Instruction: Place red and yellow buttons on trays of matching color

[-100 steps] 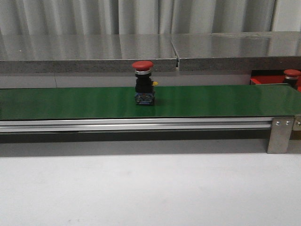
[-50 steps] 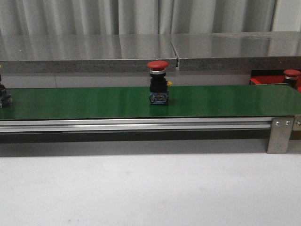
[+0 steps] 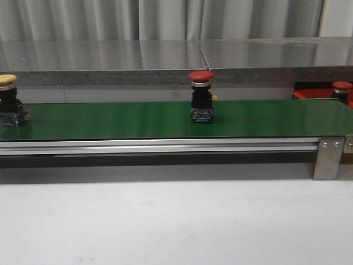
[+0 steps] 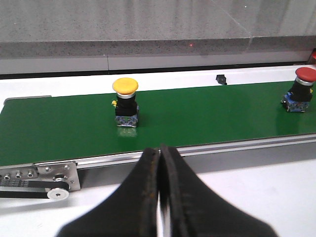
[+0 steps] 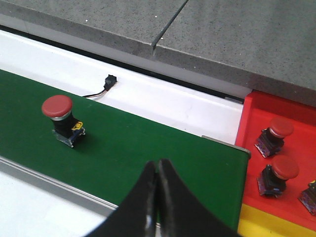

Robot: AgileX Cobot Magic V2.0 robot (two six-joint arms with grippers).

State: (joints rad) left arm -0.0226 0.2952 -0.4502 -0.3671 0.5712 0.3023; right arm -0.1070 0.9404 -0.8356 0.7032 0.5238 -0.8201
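A yellow button stands upright at the green belt's left end, a red button mid-belt, both apparently awaiting pickup. The left gripper and right gripper hang pressed together, empty. The red tray, past the belt's right end, holds red buttons; nothing blocks access.

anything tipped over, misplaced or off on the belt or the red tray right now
Nothing stands out. The red button and the yellow button both stand upright on the green belt, well apart. The buttons on the red tray all have red caps, so the colors match. Both grippers' jaws are shut and empty.
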